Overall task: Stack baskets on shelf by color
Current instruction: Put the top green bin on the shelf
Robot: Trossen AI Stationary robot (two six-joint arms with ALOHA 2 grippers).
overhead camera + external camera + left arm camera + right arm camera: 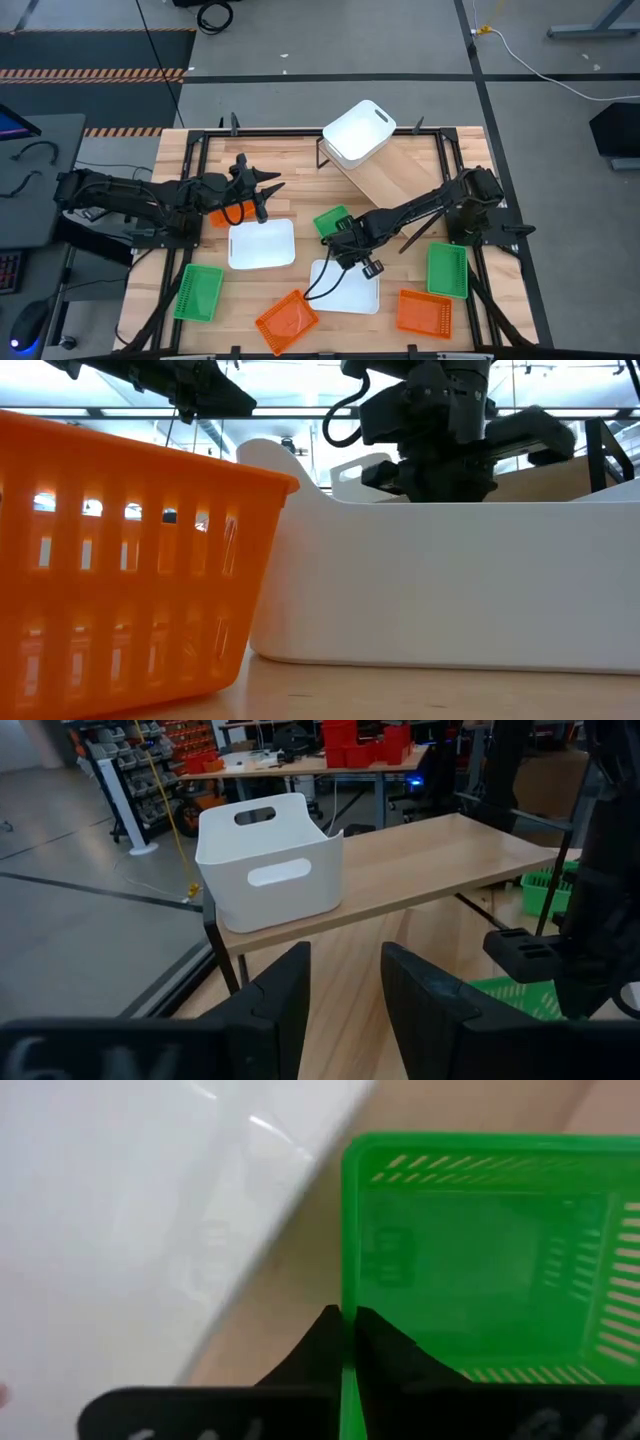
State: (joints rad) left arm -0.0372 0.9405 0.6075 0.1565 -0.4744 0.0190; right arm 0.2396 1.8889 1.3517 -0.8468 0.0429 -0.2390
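One white basket (360,130) stands on the far end of the shelf (385,172); the left wrist view shows this white basket (270,860) on the shelf board (440,850). A green basket (333,219) lies on the table beside the shelf's near end. My right gripper (337,240) points down over it and is shut on its wall. My left gripper (266,190) hovers open above the table's left half, and its fingers (345,990) hold nothing. Around them on the table are two white baskets (262,243) (345,287), two green ones (198,292) (447,270) and three orange ones (287,322) (424,312) (222,216). My right gripper (347,1342) pinches one side wall of the green basket at its rim (347,1295), one finger inside the basket and one outside. The fingers come from above, pointing down. The basket lies level with its open side up, and its bottom seems to rest on the table.
The shelf's black frame (322,152) stands at the table's far middle. In the low view an orange basket (120,550) and a white basket (450,580) fill the foreground. Bare wood shows between the baskets at the table's right middle (415,225).
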